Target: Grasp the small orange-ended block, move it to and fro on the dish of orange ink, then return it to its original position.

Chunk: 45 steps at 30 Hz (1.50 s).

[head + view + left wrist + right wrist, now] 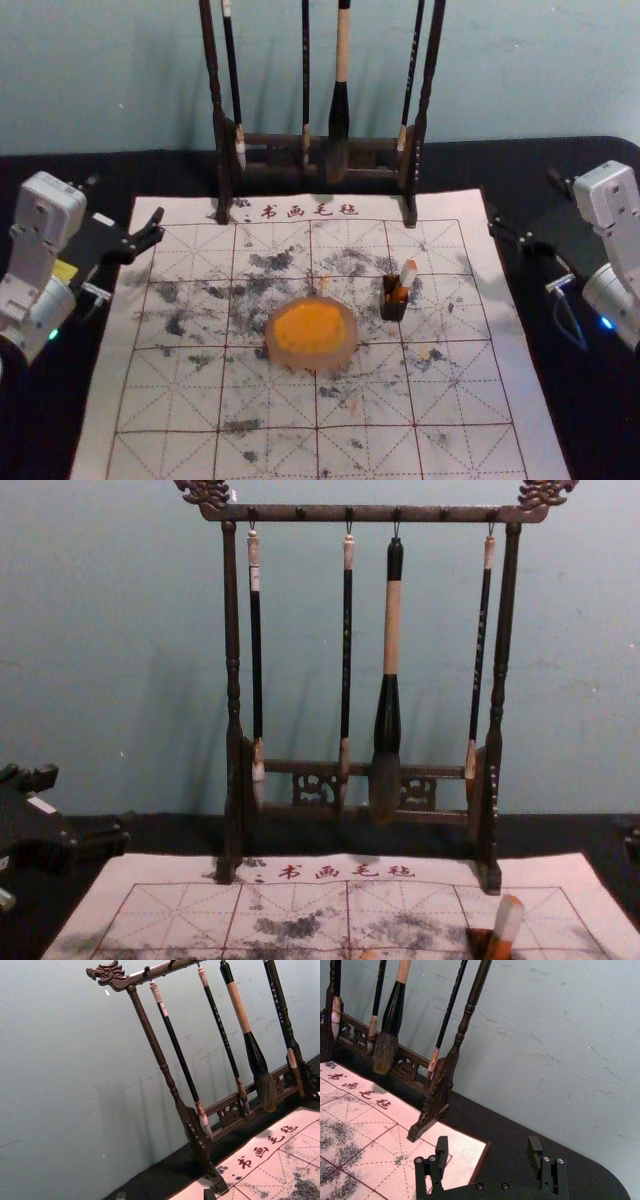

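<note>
Block (408, 272) stood slightly tilted in a small dark holder (393, 311), right of the dish of orange ink (310, 361). Handling estimate: light, fairly stiff, not very fragile; wet ink could make it slippery. Preferred hold: exposed pale upper part, gentle squeeze, straight lift, since the holder might tip or drag along. Right gripper (488, 1141) was beyond the right edge of the mat (460, 390), fingers wide apart, nothing between them; judged the nearer choice. Left gripper (126, 198) was parked at the opposite side, fingers also apart. Brush rack (385, 512) stood behind, its hanging brushes (392, 630) limiting forward reach. Holder walls left little finger clearance lower down.
</note>
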Available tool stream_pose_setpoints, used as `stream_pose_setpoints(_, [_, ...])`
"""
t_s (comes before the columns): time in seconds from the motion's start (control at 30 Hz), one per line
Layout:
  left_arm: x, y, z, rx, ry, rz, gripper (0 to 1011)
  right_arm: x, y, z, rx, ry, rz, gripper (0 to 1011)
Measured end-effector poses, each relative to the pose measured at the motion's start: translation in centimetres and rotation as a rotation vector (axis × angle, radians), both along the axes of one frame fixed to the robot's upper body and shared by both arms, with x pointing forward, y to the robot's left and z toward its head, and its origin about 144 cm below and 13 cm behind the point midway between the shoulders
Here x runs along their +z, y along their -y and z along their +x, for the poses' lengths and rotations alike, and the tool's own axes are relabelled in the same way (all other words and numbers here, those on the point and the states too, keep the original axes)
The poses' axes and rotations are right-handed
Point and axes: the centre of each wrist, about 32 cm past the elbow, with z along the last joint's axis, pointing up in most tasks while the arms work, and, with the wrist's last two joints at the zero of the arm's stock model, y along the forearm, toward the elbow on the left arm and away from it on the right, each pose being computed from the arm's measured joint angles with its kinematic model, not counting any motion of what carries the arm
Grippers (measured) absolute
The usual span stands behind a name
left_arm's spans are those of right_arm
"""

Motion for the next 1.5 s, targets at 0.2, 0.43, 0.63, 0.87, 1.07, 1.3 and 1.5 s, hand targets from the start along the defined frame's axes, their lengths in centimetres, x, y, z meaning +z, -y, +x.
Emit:
stream_pose_setpoints(0.2, [0.00,0.00,0.00,0.000,0.000,0.000,1001,0.00,0.00,0.00,0.000,0.000,0.000,1003])
stream_pose_setpoints(0.43, [0.00,0.00,0.00,0.000,0.000,0.000,1001,0.00,0.00,0.00,0.000,0.000,0.000,1003])
stream_pose_setpoints(0.63, [0.00,0.00,0.00,0.000,0.000,0.000,1001,0.00,0.00,0.00,0.000,0.000,0.000,1003])
stream_pose_setpoints(0.87, [0.00,0.00,0.00,0.000,0.000,0.000,1001,0.00,0.00,0.00,0.000,0.000,0.000,1003])
stream_pose_setpoints(1.07, [0.00,0.00,0.00,0.000,0.000,0.000,1001,0.00,0.00,0.00,0.000,0.000,0.000,1003])
stream_pose_setpoints(1.3, [0.00,0.00,0.00,0.000,0.000,0.000,1001,0.00,0.00,0.00,0.000,0.000,0.000,1003])
stream_pose_setpoints(1.5, [0.00,0.00,0.00,0.000,0.000,0.000,1001,0.00,0.00,0.00,0.000,0.000,0.000,1003])
